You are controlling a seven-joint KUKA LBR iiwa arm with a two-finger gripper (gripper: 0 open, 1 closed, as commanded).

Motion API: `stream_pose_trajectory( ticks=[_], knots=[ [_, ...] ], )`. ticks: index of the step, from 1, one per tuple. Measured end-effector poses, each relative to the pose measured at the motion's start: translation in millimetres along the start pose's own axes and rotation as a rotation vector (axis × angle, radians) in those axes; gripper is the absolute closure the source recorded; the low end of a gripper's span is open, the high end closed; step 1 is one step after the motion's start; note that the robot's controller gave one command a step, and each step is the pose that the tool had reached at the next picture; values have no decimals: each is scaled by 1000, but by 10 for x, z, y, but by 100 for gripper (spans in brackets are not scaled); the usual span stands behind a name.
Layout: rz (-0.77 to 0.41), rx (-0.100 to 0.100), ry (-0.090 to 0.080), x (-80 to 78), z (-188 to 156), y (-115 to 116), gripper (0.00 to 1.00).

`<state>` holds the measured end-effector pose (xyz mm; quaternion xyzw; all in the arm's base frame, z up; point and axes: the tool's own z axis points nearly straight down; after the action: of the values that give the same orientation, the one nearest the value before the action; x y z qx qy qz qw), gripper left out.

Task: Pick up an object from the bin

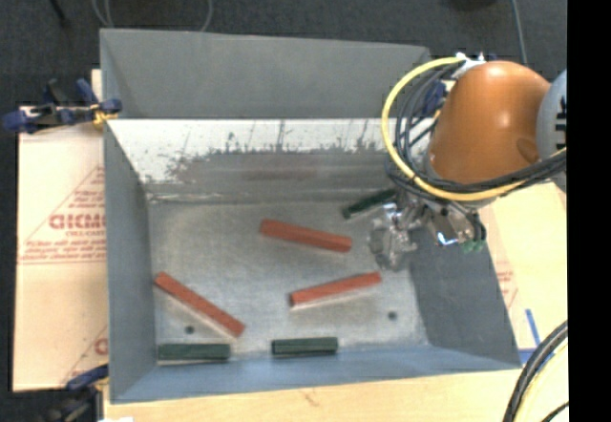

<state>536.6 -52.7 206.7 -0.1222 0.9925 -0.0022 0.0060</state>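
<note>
My gripper hangs low over the right part of the bin floor, under the arm's orange cover. A short dark green bar juts out to the left just above it, close to the back wall; whether it is held or only lies there is unclear. A reddish-brown stick lies just left of the gripper. A second reddish-brown stick rests below and to its left, tilted slightly.
A third reddish-brown stick lies slanted at the front left. Two dark green bars sit along the front wall. The arm and its cables cover the bin's right rear corner.
</note>
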Motion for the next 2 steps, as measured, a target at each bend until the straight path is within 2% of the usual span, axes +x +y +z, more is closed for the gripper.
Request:
stream_pose_trajectory(
  ticks=[1,2],
  knots=[
    [383,-6,14,112,650,162,100],
    [381,-4,10,102,631,152,0]
  ],
)
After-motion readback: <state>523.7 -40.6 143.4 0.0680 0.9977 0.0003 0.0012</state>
